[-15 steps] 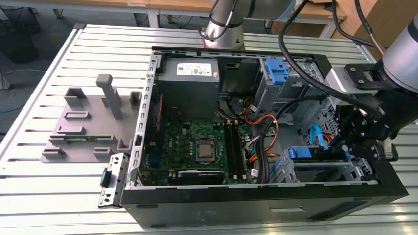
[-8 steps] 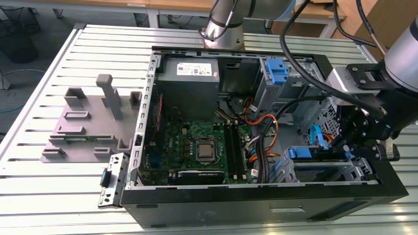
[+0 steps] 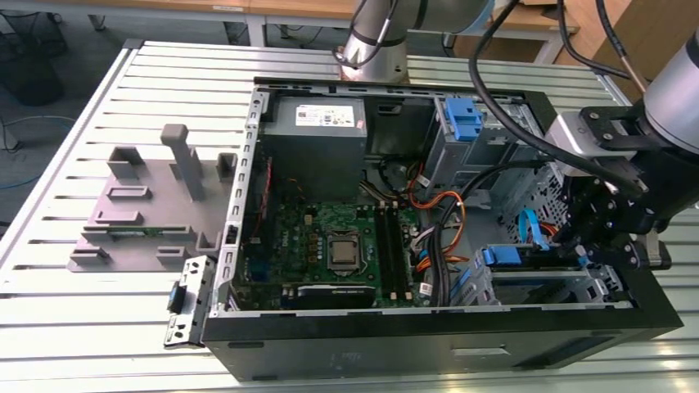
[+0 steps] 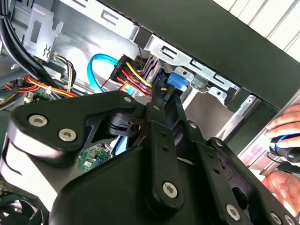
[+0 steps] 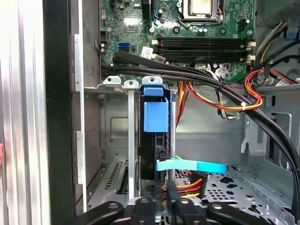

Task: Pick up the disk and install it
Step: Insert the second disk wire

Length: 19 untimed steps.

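The disk stands on edge in the case's drive cage, blue tab up, just ahead of the gripper. Whether the gripper is wide or narrow cannot be told. One disk and one blue cable show.

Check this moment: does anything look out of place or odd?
Yes: a person's hand holding a blue-ringed object shows just outside the computer case in the second wrist view, near the gripper. Inside, nothing looks damaged.
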Each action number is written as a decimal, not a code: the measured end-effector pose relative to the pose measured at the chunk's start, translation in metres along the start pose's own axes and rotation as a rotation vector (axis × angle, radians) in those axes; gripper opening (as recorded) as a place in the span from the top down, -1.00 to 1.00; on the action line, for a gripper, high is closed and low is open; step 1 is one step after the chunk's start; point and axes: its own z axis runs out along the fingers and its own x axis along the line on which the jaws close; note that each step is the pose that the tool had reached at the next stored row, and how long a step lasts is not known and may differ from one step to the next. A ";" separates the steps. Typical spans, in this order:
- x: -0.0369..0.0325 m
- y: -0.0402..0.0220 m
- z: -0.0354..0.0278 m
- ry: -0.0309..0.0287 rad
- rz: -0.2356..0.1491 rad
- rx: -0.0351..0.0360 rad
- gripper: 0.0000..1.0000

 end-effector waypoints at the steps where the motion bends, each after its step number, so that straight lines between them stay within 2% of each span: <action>1: 0.0000 -0.0001 0.0000 0.0000 0.000 0.0000 0.49; 9: -0.0001 -0.0057 0.0004 0.0000 0.000 0.0000 0.49; 15: 0.0000 -0.0058 0.0004 0.0000 0.000 0.0004 0.49; 19: 0.0003 -0.0037 0.0004 -0.0001 0.000 0.0059 0.49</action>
